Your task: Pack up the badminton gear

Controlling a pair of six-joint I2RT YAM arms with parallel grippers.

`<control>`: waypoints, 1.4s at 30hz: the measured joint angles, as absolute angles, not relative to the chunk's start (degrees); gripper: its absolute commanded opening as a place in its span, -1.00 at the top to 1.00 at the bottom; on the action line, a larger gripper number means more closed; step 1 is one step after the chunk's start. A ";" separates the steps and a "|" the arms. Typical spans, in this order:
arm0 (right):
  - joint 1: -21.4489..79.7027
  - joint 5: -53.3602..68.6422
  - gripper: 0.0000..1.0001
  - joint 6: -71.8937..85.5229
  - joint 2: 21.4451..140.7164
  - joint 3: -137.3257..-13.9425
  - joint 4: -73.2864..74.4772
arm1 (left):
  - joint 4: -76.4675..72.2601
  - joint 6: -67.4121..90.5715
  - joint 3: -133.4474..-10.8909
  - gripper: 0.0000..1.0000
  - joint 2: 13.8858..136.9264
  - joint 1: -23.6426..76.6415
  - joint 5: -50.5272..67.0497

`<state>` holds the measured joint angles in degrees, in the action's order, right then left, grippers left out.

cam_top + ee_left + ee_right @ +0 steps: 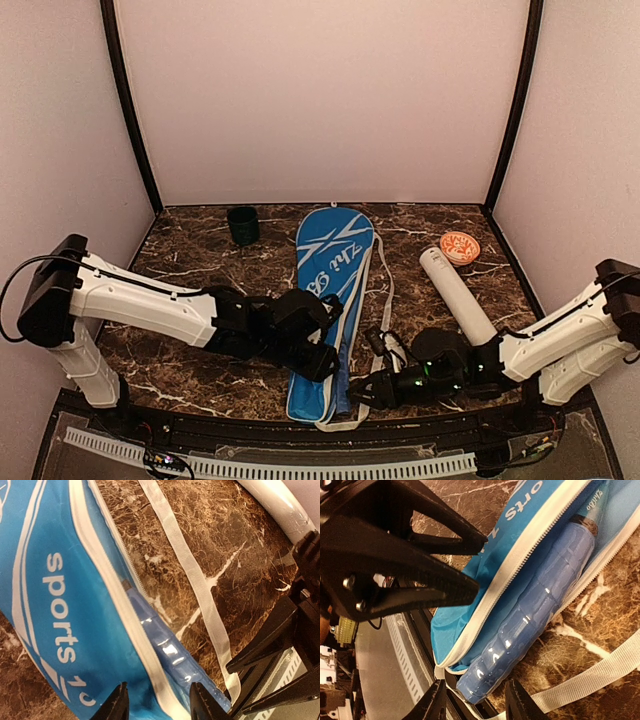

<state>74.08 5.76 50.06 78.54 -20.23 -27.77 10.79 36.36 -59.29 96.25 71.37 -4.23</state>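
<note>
The blue racket bag (330, 270) with white lettering lies lengthwise at mid-table, its near end unzipped. A blue wrapped racket handle (530, 625) pokes out of the opening, also seen in the left wrist view (170, 650). My left gripper (322, 355) is open above the bag's near edge (55, 605), fingers astride the white zip border. My right gripper (372, 388) is open just right of the bag's end, with the handle's butt between its spread fingers (432, 705). The long white tube (457, 295) lies to the right. No shuttlecocks show.
A small dark cup (242, 224) stands at the back left. An orange round lid (460, 246) lies by the tube's far end. The bag's white strap (384, 290) trails on the marble to the bag's right. The two grippers sit close together at the near table edge.
</note>
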 measured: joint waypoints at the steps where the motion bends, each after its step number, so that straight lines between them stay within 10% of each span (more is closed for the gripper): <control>1: 73.89 6.09 0.20 50.83 79.00 -20.23 -28.27 | 10.72 36.27 -59.81 0.14 96.95 71.40 -3.99; 42: 73.56 12.19 0.63 57.54 92.09 -23.90 -34.33 | 19.46 45.43 -59.92 0.56 101.03 75.18 -3.88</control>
<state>73.56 12.19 57.54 92.09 -23.90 -34.33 19.46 45.43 -59.92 101.03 75.18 -3.88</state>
